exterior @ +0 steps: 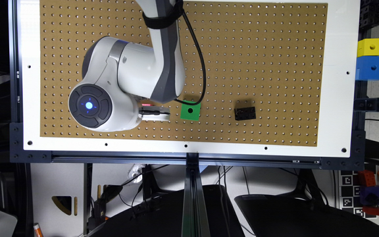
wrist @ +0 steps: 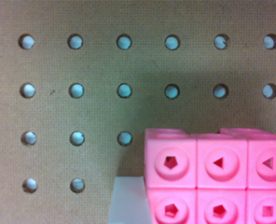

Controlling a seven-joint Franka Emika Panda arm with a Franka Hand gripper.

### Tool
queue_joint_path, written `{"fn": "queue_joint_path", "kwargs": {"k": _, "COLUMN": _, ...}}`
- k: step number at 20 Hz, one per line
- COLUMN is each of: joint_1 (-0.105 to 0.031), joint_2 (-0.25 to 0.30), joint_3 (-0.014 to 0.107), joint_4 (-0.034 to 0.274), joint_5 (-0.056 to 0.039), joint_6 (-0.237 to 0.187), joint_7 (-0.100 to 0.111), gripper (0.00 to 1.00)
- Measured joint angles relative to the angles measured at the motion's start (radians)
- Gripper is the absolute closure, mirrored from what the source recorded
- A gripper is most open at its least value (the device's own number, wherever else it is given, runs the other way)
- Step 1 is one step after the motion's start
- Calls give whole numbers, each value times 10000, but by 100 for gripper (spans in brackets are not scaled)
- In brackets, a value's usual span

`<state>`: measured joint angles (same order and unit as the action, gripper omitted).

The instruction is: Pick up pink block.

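The pink block [wrist: 217,179] is held in the hand, just over the pegboard table [exterior: 275,49], with the green cube [exterior: 190,110] just beside it. It looks like light, rigid, smooth plastic, so its flat opposite sides seem the best hold. Whether the hand is released or clenched cannot be told.

Brown pegboard [exterior: 258,49] on white table [exterior: 339,98], dark aluminium frame [exterior: 192,161]
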<state>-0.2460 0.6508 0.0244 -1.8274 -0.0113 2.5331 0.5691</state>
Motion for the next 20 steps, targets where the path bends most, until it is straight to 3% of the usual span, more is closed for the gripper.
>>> {"fn": "queue_joint_path", "kwargs": {"k": 5, "joint_1": 0, "joint_2": -690, "joint_3": 0, "joint_4": -5, "joint_5": 0, "joint_6": -832, "joint_7": 0, "gripper": 100}}
{"fn": "queue_joint_path", "kwargs": {"k": 14, "joint_1": 0, "joint_2": -1278, "joint_3": 1, "joint_4": -4, "joint_5": 0, "joint_6": -1388, "joint_7": 0, "gripper": 100}}
{"fn": "queue_joint_path", "kwargs": {"k": 20, "joint_1": 0, "joint_2": -2020, "joint_3": 3, "joint_4": 0, "joint_5": 0, "joint_6": -2122, "joint_7": 0, "gripper": 100}}
